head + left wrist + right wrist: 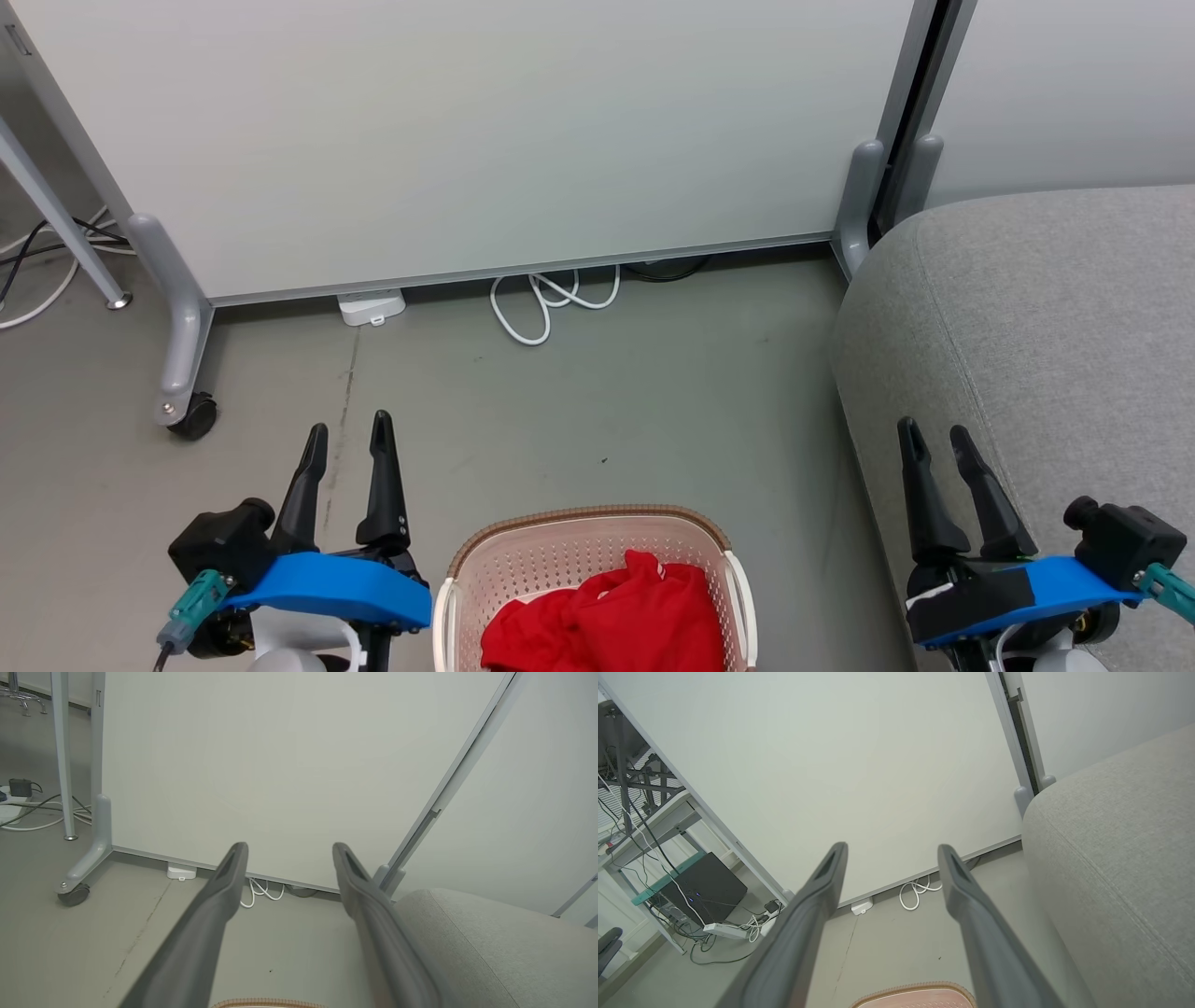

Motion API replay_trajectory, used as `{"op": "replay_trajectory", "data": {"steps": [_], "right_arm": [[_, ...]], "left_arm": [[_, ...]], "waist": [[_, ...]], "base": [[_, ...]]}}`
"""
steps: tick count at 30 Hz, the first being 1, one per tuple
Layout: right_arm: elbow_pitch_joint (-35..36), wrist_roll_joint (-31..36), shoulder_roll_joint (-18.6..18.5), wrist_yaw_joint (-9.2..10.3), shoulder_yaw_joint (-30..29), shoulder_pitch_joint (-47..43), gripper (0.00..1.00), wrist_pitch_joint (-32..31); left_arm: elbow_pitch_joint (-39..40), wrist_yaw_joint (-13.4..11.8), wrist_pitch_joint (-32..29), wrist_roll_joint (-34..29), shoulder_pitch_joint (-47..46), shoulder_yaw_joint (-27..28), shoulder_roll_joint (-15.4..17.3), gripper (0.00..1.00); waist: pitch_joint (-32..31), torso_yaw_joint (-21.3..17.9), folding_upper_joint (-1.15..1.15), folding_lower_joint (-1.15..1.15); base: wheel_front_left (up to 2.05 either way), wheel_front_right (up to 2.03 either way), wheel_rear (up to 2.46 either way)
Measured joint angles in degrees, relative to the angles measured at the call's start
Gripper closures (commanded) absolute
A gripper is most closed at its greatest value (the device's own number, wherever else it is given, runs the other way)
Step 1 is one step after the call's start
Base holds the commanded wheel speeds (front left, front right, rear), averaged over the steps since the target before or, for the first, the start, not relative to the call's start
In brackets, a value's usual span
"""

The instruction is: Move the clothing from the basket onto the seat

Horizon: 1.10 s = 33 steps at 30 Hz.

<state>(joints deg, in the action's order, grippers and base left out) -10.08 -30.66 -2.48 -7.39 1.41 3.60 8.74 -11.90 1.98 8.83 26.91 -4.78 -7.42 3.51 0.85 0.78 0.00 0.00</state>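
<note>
The cream perforated basket point(560, 560) with a brown woven-look rim stands on the floor at the bottom centre of the head view. Bright red clothing point(616, 621) lies bunched inside it. The light grey sofa seat point(1046, 345) fills the right side. My left gripper point(347, 439) hovers open to the left of the basket, fingers pointing away from me. My right gripper point(935, 441) is open over the sofa's front edge, right of the basket. The basket rim point(266, 1003) peeks in at the bottom of the left wrist view, and the rim point(915, 991) also shows in the right wrist view beside the sofa point(1125, 858).
A white partition panel point(467, 131) on castor feet point(191, 415) stands ahead. White cable loops point(551, 299) and a small white box point(372, 306) lie at its base. A desk with cables and a black box point(698, 889) sits to the left.
</note>
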Motion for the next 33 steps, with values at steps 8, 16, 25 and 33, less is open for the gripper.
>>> {"op": "replay_trajectory", "data": {"steps": [8, 16, 25, 33], "right_arm": [[0.21, 4.22, -0.02, 0.00, 0.41, 0.02, 0.00, 1.16], [0.26, 8.45, -0.05, -0.01, 0.74, 0.02, 0.00, 2.25], [0.05, 13.03, -0.10, -0.01, 1.12, 0.06, 0.00, 3.44], [-0.15, 16.67, -0.14, -0.02, 1.49, 0.24, 0.00, 4.30]], "left_arm": [[0.27, -0.30, 1.03, -4.49, -0.04, -0.86, 0.01, 0.00], [0.52, -0.52, 2.16, -8.75, -0.07, -1.54, 0.01, 0.00], [0.58, -0.78, 3.27, -13.13, -0.12, -2.33, -0.01, 0.00], [0.67, -0.87, 4.19, -16.80, -0.32, -2.85, -0.09, 0.00]], "waist": [[0.01, 0.09, 0.00, 0.00], [0.12, 0.17, 0.00, 0.00], [0.20, 0.21, 0.00, 0.00], [0.18, 0.38, 0.00, 0.00]], "base": [[0.00, 0.00, 0.00], [0.00, 0.00, 0.00], [0.00, 0.00, 0.00], [0.00, 0.00, 0.00]]}}
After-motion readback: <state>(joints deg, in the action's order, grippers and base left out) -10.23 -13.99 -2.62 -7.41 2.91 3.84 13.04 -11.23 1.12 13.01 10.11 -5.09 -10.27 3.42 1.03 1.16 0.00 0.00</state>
